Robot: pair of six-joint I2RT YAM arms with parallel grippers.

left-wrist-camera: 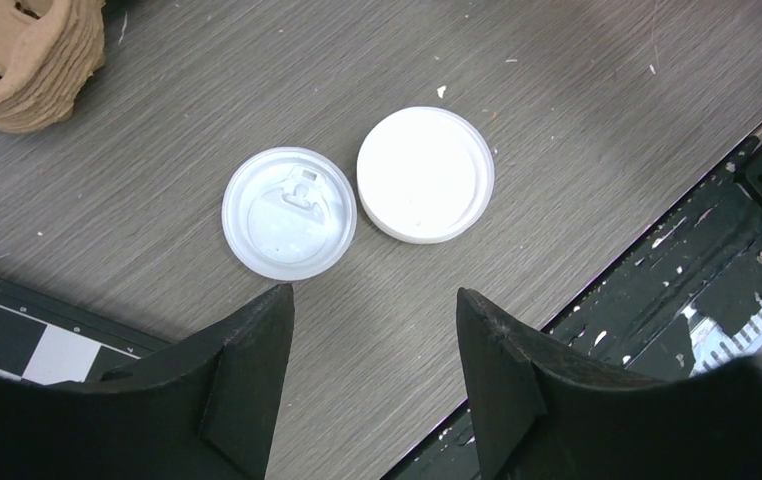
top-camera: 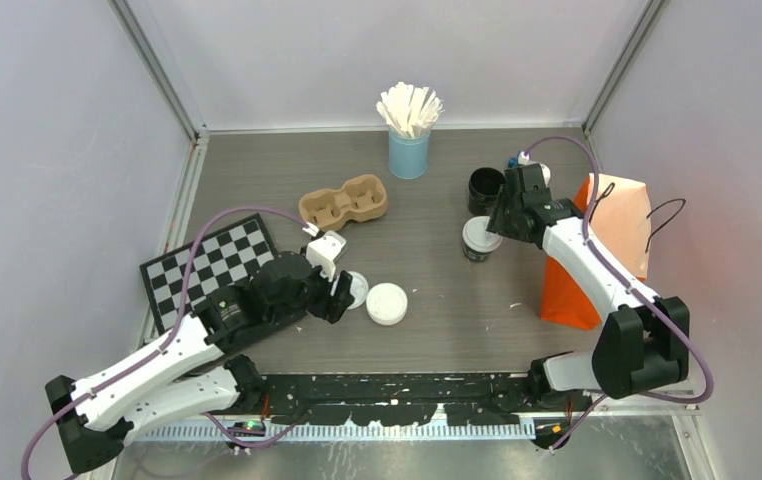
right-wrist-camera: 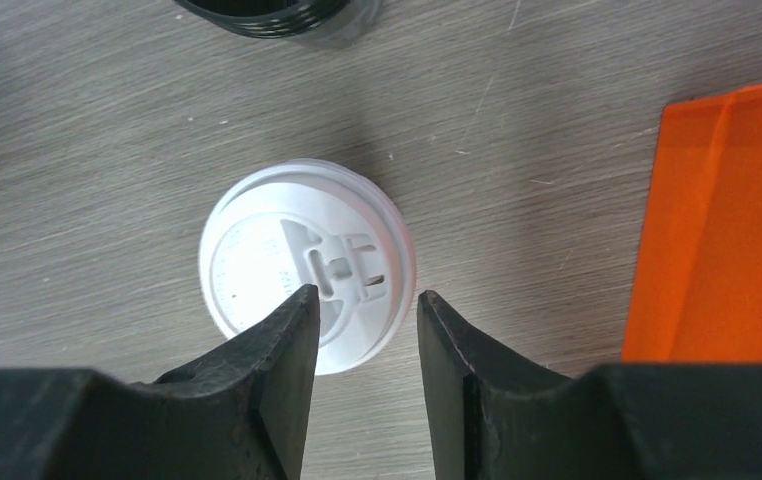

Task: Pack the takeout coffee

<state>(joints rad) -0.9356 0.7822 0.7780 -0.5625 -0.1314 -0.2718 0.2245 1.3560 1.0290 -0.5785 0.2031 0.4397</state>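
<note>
at the left edge a checkered board (top-camera: pixel 212 268) lies on the table (top-camera: pixel 437 330). the left gripper (left-wrist-camera: pixel 372 293) hovers just right of it, jaws wide apart and holding nothing. below it two white lids lie side by side, almost touching: a sip lid (left-wrist-camera: pixel 289 226) on the left and a plain lid (left-wrist-camera: pixel 425 173) on the right. farther back, a brown two-slot carrier (top-camera: pixel 343 200) sits empty. behind that, a blue cup of stirrers (top-camera: pixel 409 153) stands near the far wall. right of centre a lidded cup (right-wrist-camera: pixel 257 250) stands upright, with an open cup (top-camera: pixel 484 188) just behind it. the right gripper (right-wrist-camera: pixel 367 293) hangs over the right edge of the lidded cup's lid, jaws partly open, gripping nothing. an orange bag (top-camera: pixel 597 250) stands at the right.
</note>
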